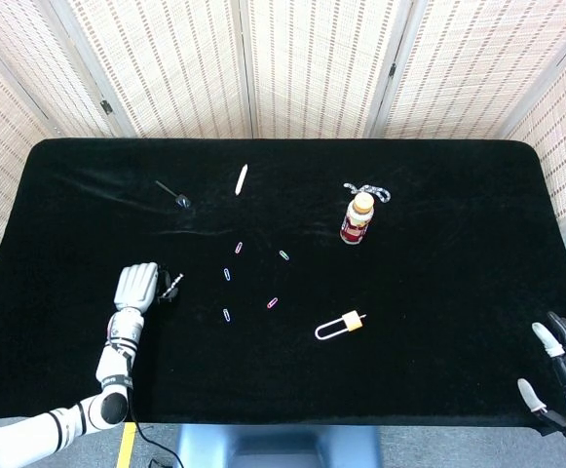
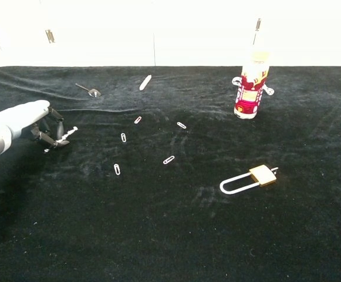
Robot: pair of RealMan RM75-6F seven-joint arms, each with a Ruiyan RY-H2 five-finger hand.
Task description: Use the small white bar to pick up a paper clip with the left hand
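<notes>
The small white bar point(image 1: 242, 177) point(image 2: 145, 81) lies alone at the back of the black table, far from both hands. Several paper clips point(image 1: 227, 274) point(image 2: 123, 137) are scattered mid-table, the nearest point(image 2: 118, 169) right of my left hand. My left hand point(image 1: 136, 288) point(image 2: 26, 121) rests near the left front, fingers curled, and pinches a small silvery piece point(image 1: 174, 285) point(image 2: 69, 132) at its fingertips. My right hand point(image 1: 563, 369) hangs off the front right corner with fingers spread, holding nothing.
A small spoon point(image 1: 175, 195) point(image 2: 89, 89) lies left of the bar. A red-labelled bottle point(image 1: 358, 218) point(image 2: 251, 87) stands at the back right with a cord point(image 1: 368, 190) behind it. A brass padlock point(image 1: 341, 325) point(image 2: 249, 178) lies front centre.
</notes>
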